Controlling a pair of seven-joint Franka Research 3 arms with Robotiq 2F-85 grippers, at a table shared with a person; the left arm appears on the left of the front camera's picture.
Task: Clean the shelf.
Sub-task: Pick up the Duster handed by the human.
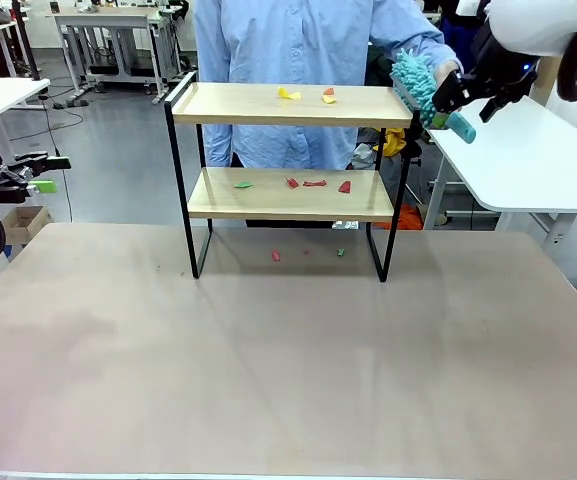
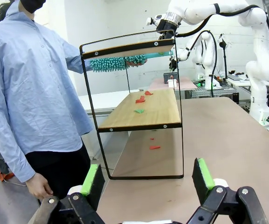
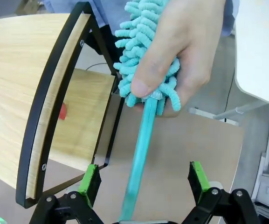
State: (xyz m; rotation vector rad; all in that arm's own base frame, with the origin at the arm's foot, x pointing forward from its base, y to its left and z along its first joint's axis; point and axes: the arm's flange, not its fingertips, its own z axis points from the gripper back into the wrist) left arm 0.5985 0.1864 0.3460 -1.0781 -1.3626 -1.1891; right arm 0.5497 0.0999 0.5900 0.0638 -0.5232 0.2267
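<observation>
Jaws spread on both arms; cleaning not yet begun.
Person's hand (image 3: 185, 56) offers a fluffy teal duster (image 3: 141, 28), handle between the right jaws, ungripped; coloured scraps (image 1: 313, 183) litter both boards of the two-tier wood-and-black-metal shelf (image 1: 248, 104) on the tan surface (image 1: 288, 380).

The shelf (image 1: 238, 103) stands upright at the far side of the surface (image 1: 288, 350): two light wooden boards in a thin black metal frame. Small scraps (image 1: 289, 94) litter it: a yellow and an orange one on top, red and green ones on the lower board, and what look like three more beneath.
</observation>
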